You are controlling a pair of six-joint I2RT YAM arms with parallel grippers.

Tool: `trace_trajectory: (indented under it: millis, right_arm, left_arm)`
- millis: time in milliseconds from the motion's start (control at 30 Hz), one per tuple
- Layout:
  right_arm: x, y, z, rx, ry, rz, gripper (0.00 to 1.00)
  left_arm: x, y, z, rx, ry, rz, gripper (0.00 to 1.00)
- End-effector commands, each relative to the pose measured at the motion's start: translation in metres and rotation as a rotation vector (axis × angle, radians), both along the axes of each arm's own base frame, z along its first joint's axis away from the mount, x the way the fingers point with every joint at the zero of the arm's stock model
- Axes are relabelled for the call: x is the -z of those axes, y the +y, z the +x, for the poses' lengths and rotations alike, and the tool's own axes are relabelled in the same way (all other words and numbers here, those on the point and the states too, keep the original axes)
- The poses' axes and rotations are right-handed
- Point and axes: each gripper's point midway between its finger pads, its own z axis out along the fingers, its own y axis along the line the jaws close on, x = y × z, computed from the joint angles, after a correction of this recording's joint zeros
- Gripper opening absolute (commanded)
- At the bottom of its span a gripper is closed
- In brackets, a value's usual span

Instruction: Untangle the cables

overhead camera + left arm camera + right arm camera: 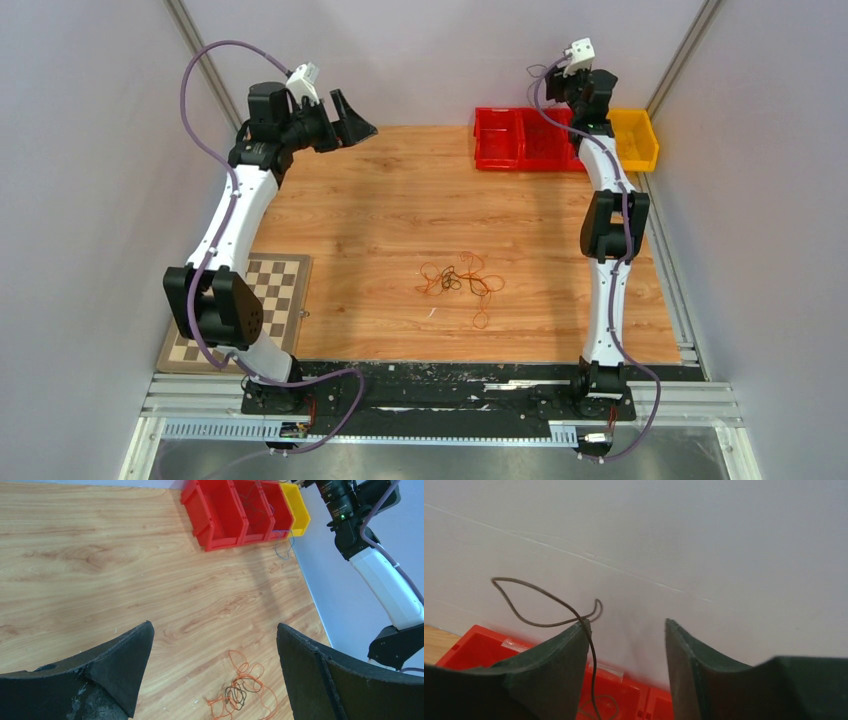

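Cables (460,278), seemingly a feather-light, springy tangle of hair-thin wire just 6 o'clock of the table (380,200) centre, I'd pinch by the outlying loop (481,320); left gripper (214,626) gapes empty, right gripper (626,625) stands parted above the red bins (520,138) at 1 o'clock, one dark strand (593,675) clinging to a finger (559,655).

Three red bins (220,542), one yellow bin (640,154), one chessboard (262,300), one tangle of cables (459,279) — two arms (232,215).

Left gripper (214,626) held high at eleven o'clock, jaws spread wide; right gripper (626,630) at one o'clock, jaws parted.
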Motion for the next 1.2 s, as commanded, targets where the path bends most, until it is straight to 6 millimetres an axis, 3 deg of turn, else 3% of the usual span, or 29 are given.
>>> trace_trajectory:
  millis: [0,267,400,500,700,800,1000,1167]
  right_arm:
    - [-0.022,0.007,-0.015,-0.046,0.024,0.016,0.61]
    - [-0.042,-0.020,-0.064,-0.078,0.166,0.107,0.86]
    - [-0.025,-0.034,-0.094,-0.132,0.313,0.130,0.96]
    - [-0.003,-0.053,-0.117,-0.124,0.426,0.121,0.94]
    - [0.066,-0.093,-0.162,-0.074,0.687,-0.022,0.74]
    - [0.097,-0.108,-0.178,-0.017,0.796,-0.060,0.69]
    - [0.142,-0.138,-0.191,0.122,0.925,-0.040,0.65]
    - [0.163,-0.136,-0.195,0.112,0.967,0.032,0.65]
  left_arm:
    - [-0.014,0.002,0.001,0.013,-0.039,0.003,1.00]
    - [-0.008,0.000,-0.002,0.020,-0.014,-0.014,1.00]
    - [-0.002,-0.002,-0.005,0.027,0.007,-0.031,1.00]
    - [-0.001,-0.003,-0.007,0.032,0.011,-0.035,1.00]
    - [0.001,-0.003,-0.014,0.048,0.012,-0.024,1.00]
    - [0.003,-0.004,-0.018,0.052,0.019,-0.026,1.00]
    - [0.007,-0.003,-0.021,0.055,0.030,-0.015,1.00]
    - [0.011,-0.003,-0.023,0.057,0.034,-0.008,1.00]
